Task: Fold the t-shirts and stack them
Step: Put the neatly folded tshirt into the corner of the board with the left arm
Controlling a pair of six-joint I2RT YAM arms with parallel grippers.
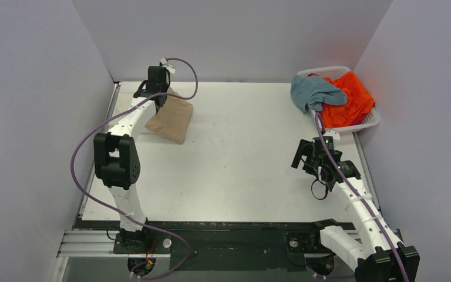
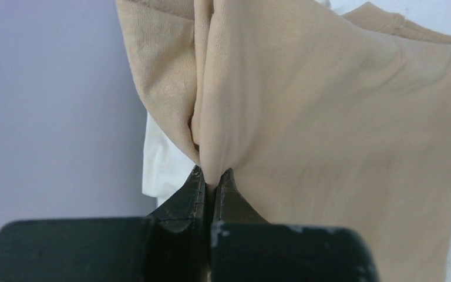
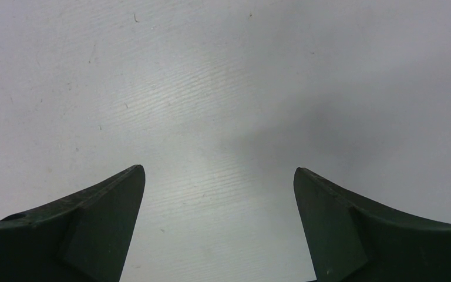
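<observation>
My left gripper (image 1: 163,101) is shut on the folded tan t-shirt (image 1: 171,119) at the far left of the table, holding its edge lifted; the rest droops toward the table. In the left wrist view the jaws (image 2: 212,172) pinch a fold of tan cloth (image 2: 329,135), and a bit of cream-white cloth (image 2: 163,164) shows behind it. The grey-blue t-shirt (image 1: 316,93) hangs over the basket's rim and the bright orange t-shirt (image 1: 349,103) lies in the basket. My right gripper (image 1: 303,157) is open and empty over bare table (image 3: 217,117) at the right.
The white slatted basket (image 1: 371,121) stands at the far right corner against the wall. Grey walls close in the table on three sides. A purple cable loops along each arm.
</observation>
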